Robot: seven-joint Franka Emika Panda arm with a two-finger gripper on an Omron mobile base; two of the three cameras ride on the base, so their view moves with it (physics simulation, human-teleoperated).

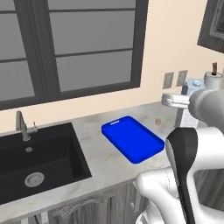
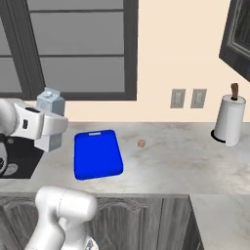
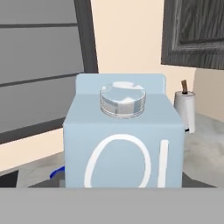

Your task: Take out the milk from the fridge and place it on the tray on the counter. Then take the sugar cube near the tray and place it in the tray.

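Note:
My gripper (image 2: 48, 126) is shut on the milk (image 2: 51, 101), a pale blue-grey carton held upright in the air on the near side of the tray. Up close in the hand view, the milk (image 3: 123, 144) shows its clear round cap and hides my fingertips. From the left base view the milk (image 1: 190, 84) peeks out behind the hand. The blue tray (image 1: 132, 138) (image 2: 97, 154) lies flat and bare on the counter (image 2: 185, 161). The sugar cube (image 2: 141, 143) (image 1: 158, 121) sits on the counter just right of the tray. The fridge is out of view.
A black sink (image 1: 35, 157) with a faucet (image 1: 21, 127) lies left of the tray. A white paper-towel roll (image 2: 228, 124) stands at the far right by the wall. Windows and wall outlets (image 2: 188, 97) back the counter.

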